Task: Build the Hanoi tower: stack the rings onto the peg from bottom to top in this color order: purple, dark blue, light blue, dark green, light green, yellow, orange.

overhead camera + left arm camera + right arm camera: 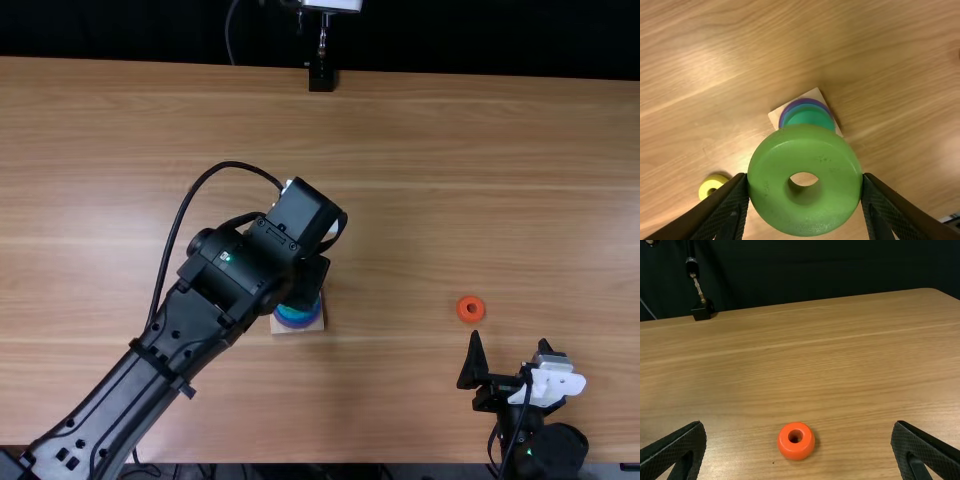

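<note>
In the top view my left gripper is over the wooden base and partly hides the rings there. My left gripper is shut on the light green ring, held above the stack. Below it lie the purple ring, a blue edge and the dark green ring on the base; the peg is hidden. The yellow ring lies on the table beside the base. My right gripper, low at the right, is open; between its tips nothing is held. The orange ring lies just beyond it.
The wooden table spreads around the base. A black stand is at its far edge. The left arm crosses the table's left part, with a black cable looping beside it.
</note>
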You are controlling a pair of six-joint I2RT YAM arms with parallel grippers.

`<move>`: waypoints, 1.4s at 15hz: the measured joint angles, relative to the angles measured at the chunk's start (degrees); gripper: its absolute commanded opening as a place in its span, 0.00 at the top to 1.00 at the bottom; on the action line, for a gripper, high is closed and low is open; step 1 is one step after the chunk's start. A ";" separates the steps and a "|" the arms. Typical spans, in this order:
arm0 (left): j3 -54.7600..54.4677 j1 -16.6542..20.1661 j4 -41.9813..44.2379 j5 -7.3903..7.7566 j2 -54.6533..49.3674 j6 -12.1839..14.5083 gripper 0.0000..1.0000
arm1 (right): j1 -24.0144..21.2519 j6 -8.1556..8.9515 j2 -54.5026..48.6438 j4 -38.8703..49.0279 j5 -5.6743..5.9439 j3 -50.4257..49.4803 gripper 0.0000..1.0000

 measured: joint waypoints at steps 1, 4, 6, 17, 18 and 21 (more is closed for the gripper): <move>0.00 -0.15 -0.02 0.02 -0.02 -0.02 1.00 | 0.00 -0.02 0.00 0.02 -0.02 0.00 0.00; 0.00 -0.15 -0.02 0.00 0.33 -0.02 1.00 | 0.00 0.04 0.00 0.00 -0.04 0.00 0.00; 0.02 -0.15 -0.02 -0.02 1.95 -0.04 1.00 | 0.00 0.00 0.00 0.04 -0.02 0.02 0.00; 0.11 -1.27 -0.02 -0.02 3.78 -0.02 0.98 | 0.00 0.00 0.00 0.00 -0.04 0.02 0.00; 0.11 -1.29 -0.04 0.00 3.80 -0.02 0.64 | 0.00 0.00 0.00 0.00 -0.02 0.00 0.00; 0.11 -1.27 -0.44 0.00 3.80 0.00 0.00 | 0.00 0.04 0.00 0.00 -0.02 0.02 0.00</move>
